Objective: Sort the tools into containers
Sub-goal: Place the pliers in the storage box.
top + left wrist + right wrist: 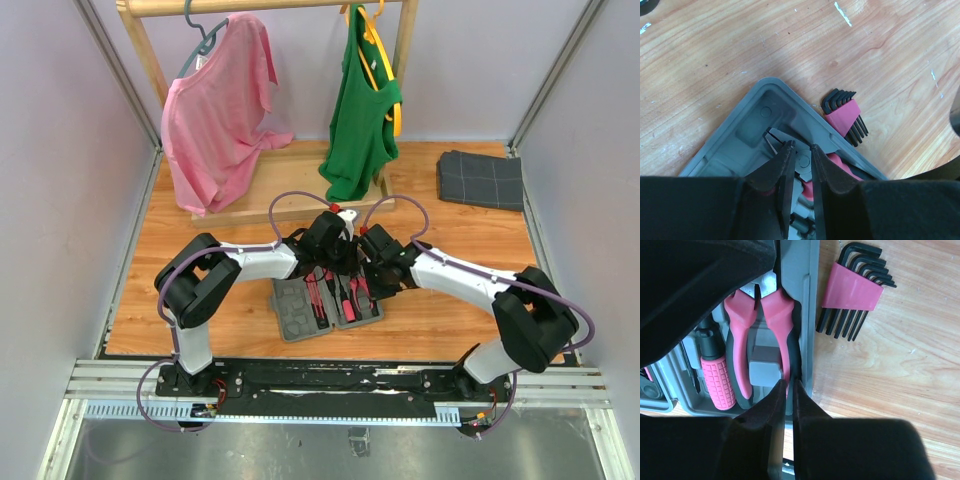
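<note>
The grey tool case (295, 318) lies open on the wooden table between both arms, with several red-handled tools in its recesses. In the left wrist view my left gripper (801, 149) is shut on the head of the pliers (804, 161), its fingers on either side of the pivot, inside the case (750, 125). In the right wrist view my right gripper (788, 385) is shut, its tips at the end of the right handle of the pliers (742, 350), beside the case wall (807, 315). A pink-gridded screwdriver handle (717, 380) lies left of the pliers.
A set of black hex keys in a pink holder (852, 287) (842, 115) lies on the wood just outside the case. At the back stand a wooden rack with a pink shirt (215, 110) and a green top (362, 110), and a folded dark grey cloth (480, 178).
</note>
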Action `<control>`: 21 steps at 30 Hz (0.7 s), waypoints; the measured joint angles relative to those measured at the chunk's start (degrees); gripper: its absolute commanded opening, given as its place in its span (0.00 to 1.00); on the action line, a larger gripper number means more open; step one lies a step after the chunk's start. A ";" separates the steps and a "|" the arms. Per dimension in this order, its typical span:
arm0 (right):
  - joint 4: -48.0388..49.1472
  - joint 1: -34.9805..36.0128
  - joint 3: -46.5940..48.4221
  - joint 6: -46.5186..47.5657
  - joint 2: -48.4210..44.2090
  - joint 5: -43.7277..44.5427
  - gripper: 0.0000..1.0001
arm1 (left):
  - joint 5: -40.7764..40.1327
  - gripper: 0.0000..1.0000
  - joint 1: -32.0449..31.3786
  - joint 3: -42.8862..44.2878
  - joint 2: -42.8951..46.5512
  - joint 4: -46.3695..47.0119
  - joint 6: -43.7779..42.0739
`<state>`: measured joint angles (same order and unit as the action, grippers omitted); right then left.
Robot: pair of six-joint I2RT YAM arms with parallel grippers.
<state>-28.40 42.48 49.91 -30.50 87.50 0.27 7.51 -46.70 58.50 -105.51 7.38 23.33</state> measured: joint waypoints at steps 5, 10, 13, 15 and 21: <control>1.86 0.35 -1.64 -1.14 -0.98 0.31 0.01 | 0.00 0.24 0.00 0.00 0.00 0.02 0.02; 3.52 0.87 -2.29 -2.32 -1.29 1.20 0.02 | -0.50 0.24 0.00 0.00 0.00 0.26 -0.09; 4.76 1.05 -2.86 -2.75 -1.86 1.57 0.05 | -1.05 0.24 0.00 0.02 0.00 0.39 -0.20; 5.62 1.42 -3.61 -2.89 -2.84 2.03 0.08 | -1.27 0.24 0.02 0.02 0.00 0.44 -0.22; 7.52 2.60 -5.60 -2.32 -7.37 4.90 0.17 | -1.29 0.24 0.00 0.02 0.00 0.37 -0.24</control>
<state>-20.88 45.08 44.31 -32.82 80.14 5.17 6.22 -46.70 58.52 -105.51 7.75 23.09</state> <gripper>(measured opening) 0.123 0.243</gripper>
